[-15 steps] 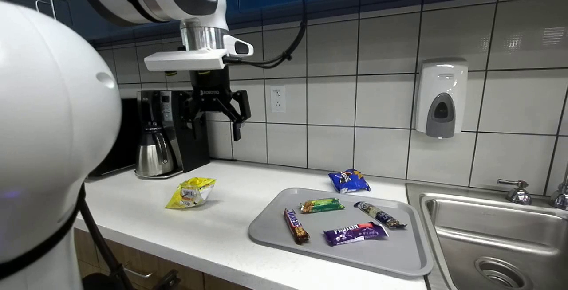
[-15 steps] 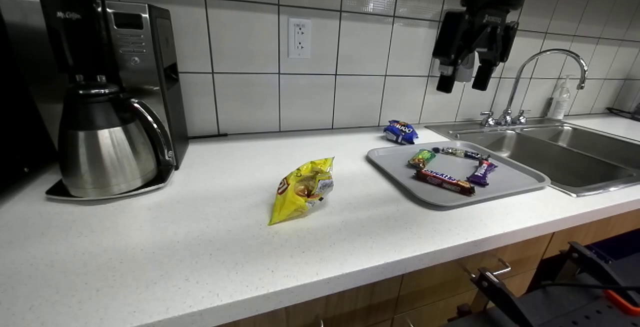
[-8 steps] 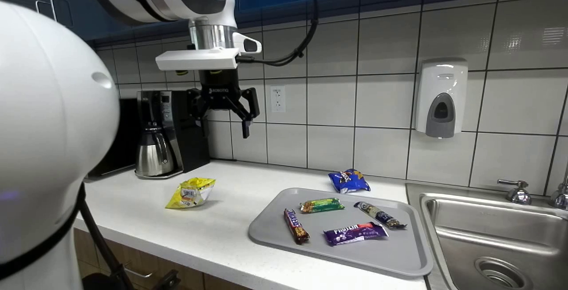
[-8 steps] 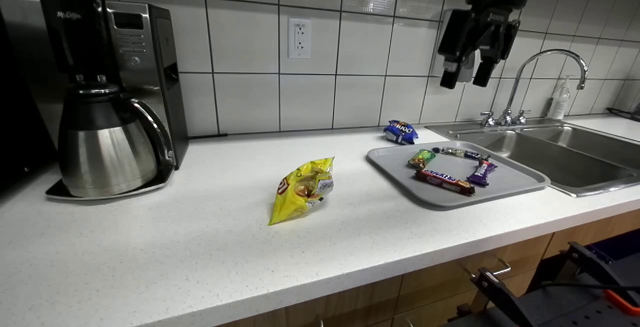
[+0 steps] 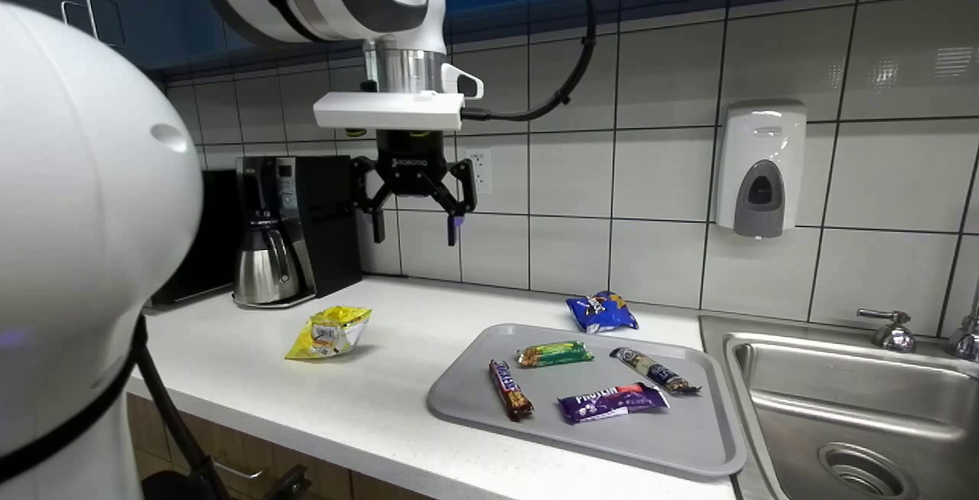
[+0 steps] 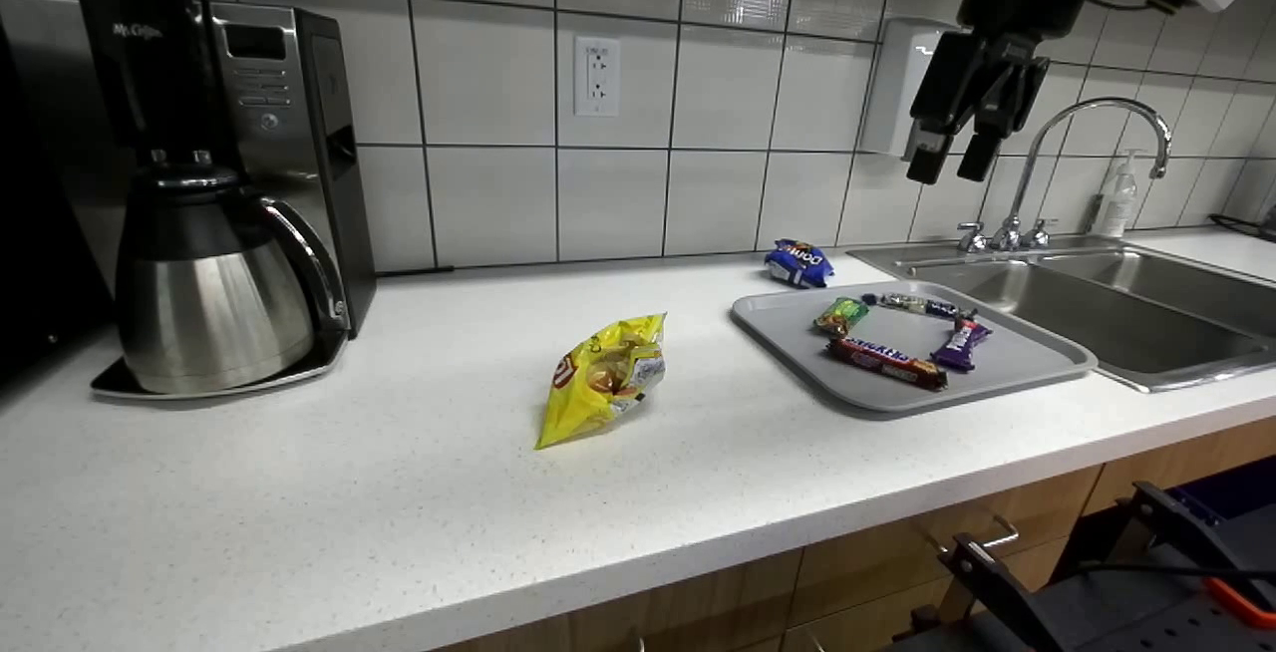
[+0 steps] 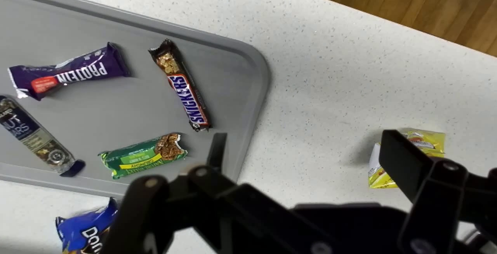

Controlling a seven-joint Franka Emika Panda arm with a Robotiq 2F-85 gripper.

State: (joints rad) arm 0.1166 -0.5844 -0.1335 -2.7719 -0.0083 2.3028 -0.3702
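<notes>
Over the counter (image 5: 421, 316) | gripper (image 5: 415, 234) spread wide, empty | yellow bag (image 5: 329, 333) and gray tray (image 5: 468, 387) set apart on counter below | pre-contact stage apparently in hand; lowering presumably called for before any touch

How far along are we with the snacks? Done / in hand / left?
Looks done: the Snickers bar, green bar, purple bar and nut bar all lie on the gray tray.
In hand: nothing; the gripper hangs open and empty above the counter.
Possibly left: the blue bag and the yellow bag, both on the counter, off the tray.
</notes>
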